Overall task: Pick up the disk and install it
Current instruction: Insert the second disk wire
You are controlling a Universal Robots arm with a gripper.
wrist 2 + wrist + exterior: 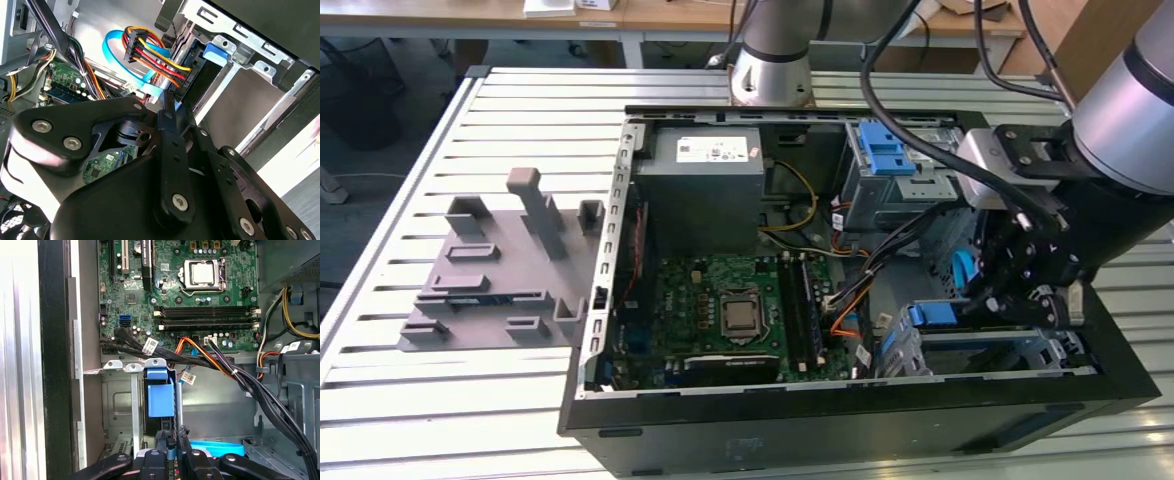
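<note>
The disk (937, 316) stands on edge in the metal bay at the case's front corner, on the exterior view's right. Its blue carrier frame (160, 396) faces up out of the slot. In the second wrist view the disk (192, 82) sits in the bay with a coloured power plug and a blue flat cable at its end. My gripper (1003, 300) reaches down into the case right beside that bay. Its fingers are slightly open, and the tips of the gripper (171, 106) rest at the disk's near end in both wrist views (172, 441).
A grey power supply (707, 165) fills the case's far corner, with the green motherboard (734, 305) below it. A blue bracket (887, 150) tops the grey drive cage. Black and orange cables (210, 357) run past the bay. A grey fixture (500, 270) lies on the slatted table.
</note>
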